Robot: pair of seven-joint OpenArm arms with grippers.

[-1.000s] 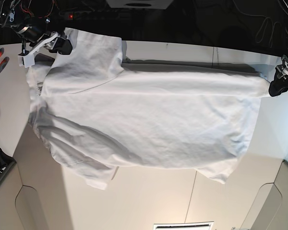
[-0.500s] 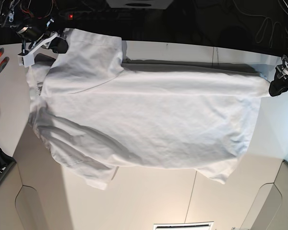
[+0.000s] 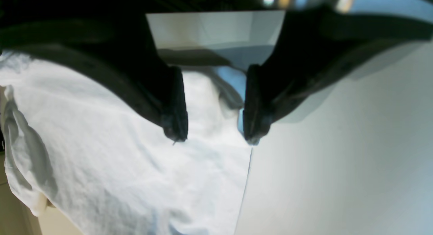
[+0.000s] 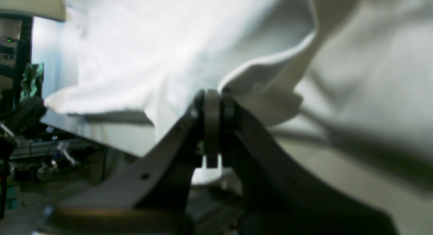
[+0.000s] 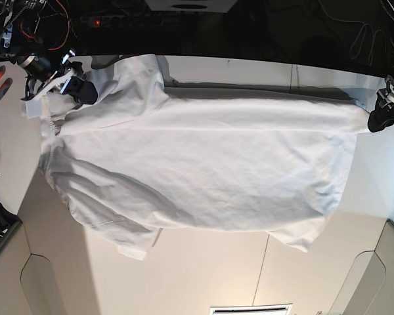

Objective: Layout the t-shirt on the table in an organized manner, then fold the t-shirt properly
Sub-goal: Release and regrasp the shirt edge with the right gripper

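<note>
You see the left gripper (image 3: 214, 133) with matte black, curved fingers ending in narrow ribbed pads. Near the table (image 5: 203, 275) corner, the right gripper (image 5: 77, 88) is black on a white bracket, red wires above it.

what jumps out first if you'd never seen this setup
A big white t-shirt sprawls across most of the table. At its far corner on the base view's left, the right gripper is shut on a fold of it; at the opposite edge the left gripper stands open.
</note>
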